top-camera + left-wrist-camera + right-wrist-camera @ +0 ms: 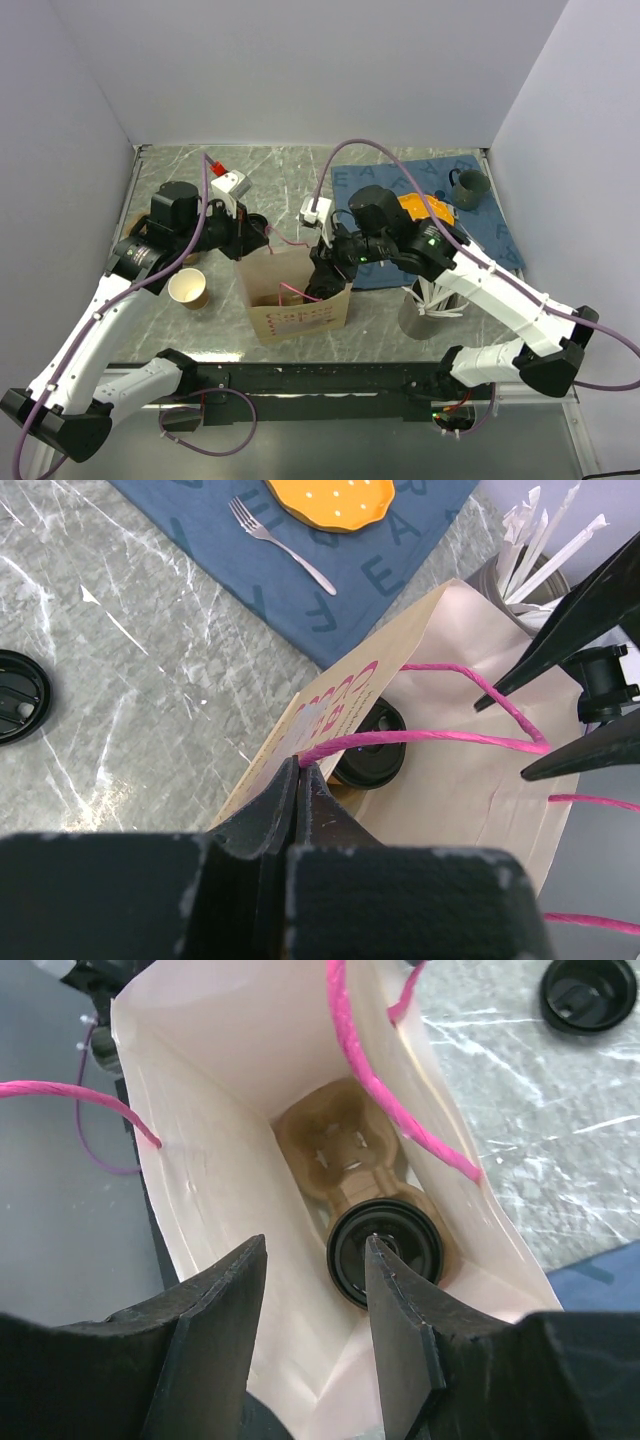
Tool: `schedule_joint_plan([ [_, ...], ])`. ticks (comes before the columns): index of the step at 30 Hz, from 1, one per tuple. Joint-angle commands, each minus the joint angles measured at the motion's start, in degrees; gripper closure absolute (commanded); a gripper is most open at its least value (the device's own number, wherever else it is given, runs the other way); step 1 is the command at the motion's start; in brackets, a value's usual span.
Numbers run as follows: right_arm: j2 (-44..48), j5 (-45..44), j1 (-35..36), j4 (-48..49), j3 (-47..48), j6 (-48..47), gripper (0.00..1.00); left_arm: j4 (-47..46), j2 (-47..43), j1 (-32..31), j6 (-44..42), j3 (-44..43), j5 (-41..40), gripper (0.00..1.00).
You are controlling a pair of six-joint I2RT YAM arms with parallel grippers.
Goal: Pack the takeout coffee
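Observation:
The takeout coffee, seen by its round black lid, stands in a brown cardboard carrier at the bottom of the open paper bag. In the left wrist view the lid of the coffee shows inside the bag. My right gripper hovers open over the bag's mouth, nothing between its fingers. My left gripper is shut on the bag's pink cord handle at the bag's rim. In the top view the bag stands at the centre, the left gripper at its back left and the right gripper over it.
An open brown cup with a cream inside stands left of the bag. A loose black lid lies on the marble. A blue mat carries an orange plate, a fork and a dark mug. A metal cup of straws stands right of the bag.

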State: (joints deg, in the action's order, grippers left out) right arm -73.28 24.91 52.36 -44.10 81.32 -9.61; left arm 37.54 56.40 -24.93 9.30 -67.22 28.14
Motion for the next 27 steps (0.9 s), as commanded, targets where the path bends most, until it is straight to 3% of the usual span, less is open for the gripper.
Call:
schedule_joint_plan([
  [1, 2.17, -4.77, -0.06, 0.68, 2.87, 2.83, 0.48, 0.43, -0.68, 0.14, -0.42, -1.95, -0.01, 0.98],
  [3, 2.26, -6.26, -0.06, 0.07, 3.67, 3.63, 0.48, 0.6, -0.51, 0.14, -0.34, -2.47, -0.54, 0.94],
  [6, 2.87, -8.03, 0.02, -0.38, 4.72, 5.65, 0.48, 0.78, -0.5, 0.14, 0.45, -3.44, -0.63, 0.81],
  [9, 4.54, -10.92, -0.06, -1.16, 5.86, 7.75, 0.46, 0.78, -0.59, 0.14, 0.81, -4.49, -1.24, 0.6],
  [10, 5.33, -13.37, -0.06, -1.34, 6.22, 9.15, 0.46, 0.87, -0.68, 0.14, 0.98, -4.85, -1.68, 0.49],
  [14, 7.0, -18.48, -0.06, -3.54, 8.68, 9.52, 0.46, 1.04, -1.21, 0.14, 1.33, -6.43, -3.26, 0.33],
  [15, 7.61, -19.45, -0.06, -3.11, 8.33, 11.35, 0.46, 0.87, -1.47, 0.14, 1.51, -6.61, -4.05, 0.16],
  [17, 8.94, -23.12, -0.15, -3.62, 8.68, 13.02, 0.46, 0.78, -2.43, 0.14, 1.77, -7.04, -4.85, 0.01],
  [21, 9.12, -35.51, -0.15, -9.33, 10.35, 22.49, 0.46, 1.04, -4.98, 0.14, 2.74, -7.57, -10.02, 0.03],
  [27, 7.54, -52.83, -0.68, -24.96, 9.39, 34.54, 0.43, 1.22, -12.27, 0.14, 6.77, -6.96, -23.91, 0.03],
])
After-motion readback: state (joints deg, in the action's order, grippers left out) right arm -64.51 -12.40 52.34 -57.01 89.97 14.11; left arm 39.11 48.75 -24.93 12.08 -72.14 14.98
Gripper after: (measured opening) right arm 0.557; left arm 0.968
